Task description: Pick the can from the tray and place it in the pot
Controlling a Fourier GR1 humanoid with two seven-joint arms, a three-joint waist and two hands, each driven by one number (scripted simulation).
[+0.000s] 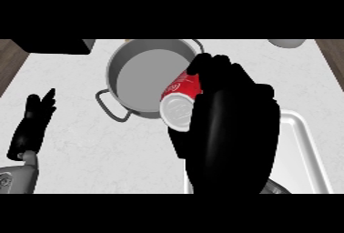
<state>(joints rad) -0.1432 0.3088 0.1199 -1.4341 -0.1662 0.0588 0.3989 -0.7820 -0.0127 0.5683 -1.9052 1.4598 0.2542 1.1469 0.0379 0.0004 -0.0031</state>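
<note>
i see right hand (232,132) curled round the red can (181,98), tilted over the pot's (124,59) near rim. left hand (33,123) rests at left, fingers straight, tray (312,154) at right.

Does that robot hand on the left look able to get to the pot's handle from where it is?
Probably yes. The left robot hand rests open on bare counter, and nothing lies between it and the pot handle facing it.
</note>
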